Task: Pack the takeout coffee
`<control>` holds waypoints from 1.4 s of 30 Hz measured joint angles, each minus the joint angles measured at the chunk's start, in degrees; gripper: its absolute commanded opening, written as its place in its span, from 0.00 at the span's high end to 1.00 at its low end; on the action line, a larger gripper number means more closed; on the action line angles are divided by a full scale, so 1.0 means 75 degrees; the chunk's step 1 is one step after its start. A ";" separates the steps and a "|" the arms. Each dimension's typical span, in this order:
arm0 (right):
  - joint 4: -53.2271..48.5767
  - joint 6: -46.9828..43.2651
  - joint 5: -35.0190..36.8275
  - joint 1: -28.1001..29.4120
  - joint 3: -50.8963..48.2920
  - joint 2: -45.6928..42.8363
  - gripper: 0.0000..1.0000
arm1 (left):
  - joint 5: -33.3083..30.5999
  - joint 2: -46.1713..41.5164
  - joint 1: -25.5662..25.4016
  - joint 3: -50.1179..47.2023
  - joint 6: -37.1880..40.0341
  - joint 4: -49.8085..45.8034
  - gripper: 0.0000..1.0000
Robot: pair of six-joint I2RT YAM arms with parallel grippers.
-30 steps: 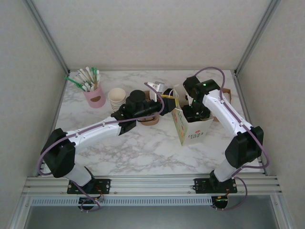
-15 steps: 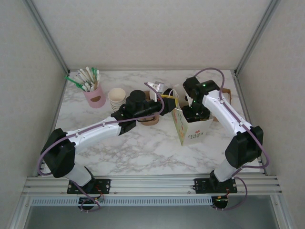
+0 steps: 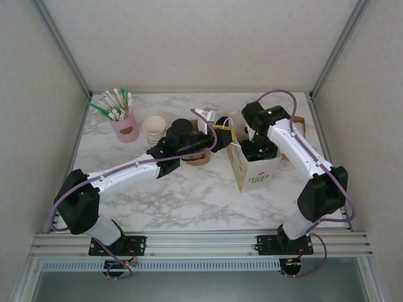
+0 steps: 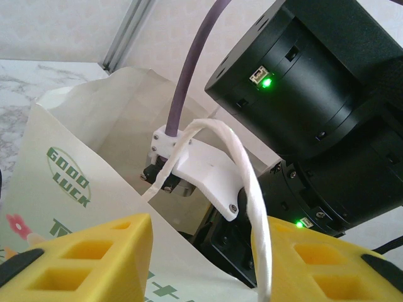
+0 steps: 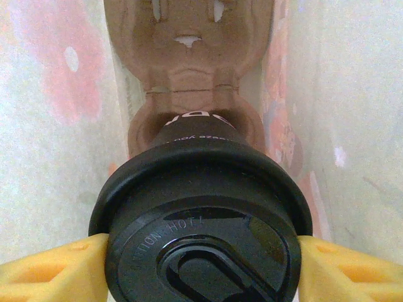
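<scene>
Right gripper, down inside the paper bag, has its yellow fingers pressed to either side of the takeout coffee. It clamps the cup just under the rim of the glossy black lid, a round moulded plastic disc with raised lettering and a sip flap. Below the lid the cup's dark band narrows toward a brown pulp carrier, matte and fibrous, with a round well directly beneath the cup. Whether the base is seated in it I cannot tell.

This looks like the lowering step. The next move calls for a straight descent into that well, then a widening of the jaws without brushing the thin paper walls close on both sides.

Farther over, the left gripper stands partly open. The bag's white twisted cord handle runs between its fingers, seemingly holding the mouth open above the marbled counter.
</scene>
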 measured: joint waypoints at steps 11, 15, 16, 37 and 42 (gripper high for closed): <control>-0.0207 0.0003 -0.0079 0.0000 0.0041 0.0137 0.30 | 0.0000 0.0000 -0.0035 0.0000 0.0000 0.0000 0.55; -0.0204 0.0003 -0.0079 -0.0015 0.0041 0.0291 0.30 | -0.0003 0.0000 -0.0035 0.0000 0.0003 0.0000 0.55; -0.0204 0.0003 -0.0079 -0.0020 0.0041 0.0318 0.30 | -0.0003 0.0000 -0.0035 0.0000 0.0003 0.0000 0.55; -0.0169 0.0003 -0.0105 -0.0064 0.0044 0.0379 0.30 | -0.0009 0.0000 -0.0035 0.0000 0.0114 0.0000 0.55; -0.0117 0.0003 -0.0105 -0.0064 0.0041 0.0379 0.30 | -0.0029 0.0000 -0.0035 0.0000 0.0114 0.0000 0.55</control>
